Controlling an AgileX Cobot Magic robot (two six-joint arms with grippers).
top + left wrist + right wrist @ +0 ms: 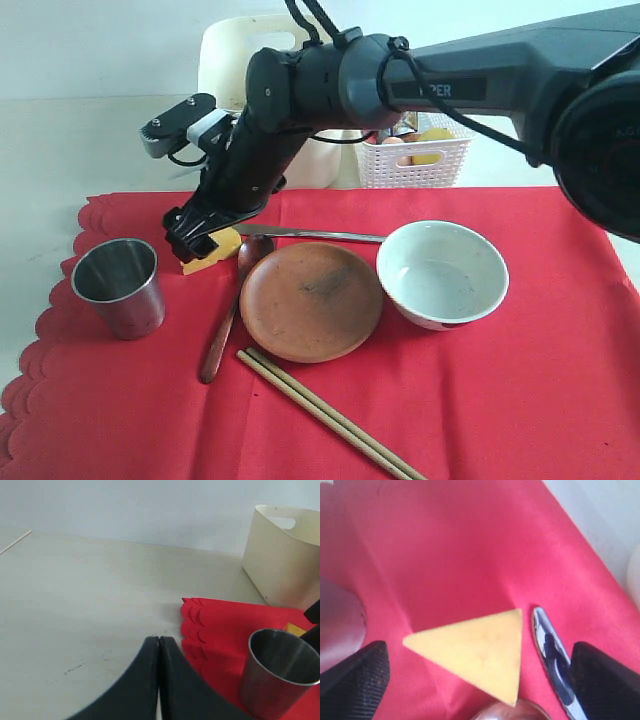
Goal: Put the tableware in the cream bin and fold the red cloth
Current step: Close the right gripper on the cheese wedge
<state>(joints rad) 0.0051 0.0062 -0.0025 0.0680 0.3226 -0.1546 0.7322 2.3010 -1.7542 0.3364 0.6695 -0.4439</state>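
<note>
Right claw (480, 677) is down over the red cloth (500, 400) with its jaws wide apart, one on each side of the yellow cheese wedge (475, 652) and gaps on both sides, nothing gripped. Slim metal knife (320, 235) lies just beside the wedge, behind the round brown plate (312, 300). White bowl (442, 273) sits right of the plate, rims about touching. Dark wooden spoon (225, 320) lies along the plate's left side, and the wooden chopsticks (325, 412) lie in front of the plate. Steel cup (118, 285) stands upright near the cloth's scalloped left edge. Cream bin (285, 560) stands on the counter (90, 590) behind the cloth, with the white lattice basket (415, 160) to its right. All tableware is on the cloth, which is spread flat. Left claw (159, 680) has its jaws pressed together, empty, above bare counter near the scalloped edge and the cup.
</note>
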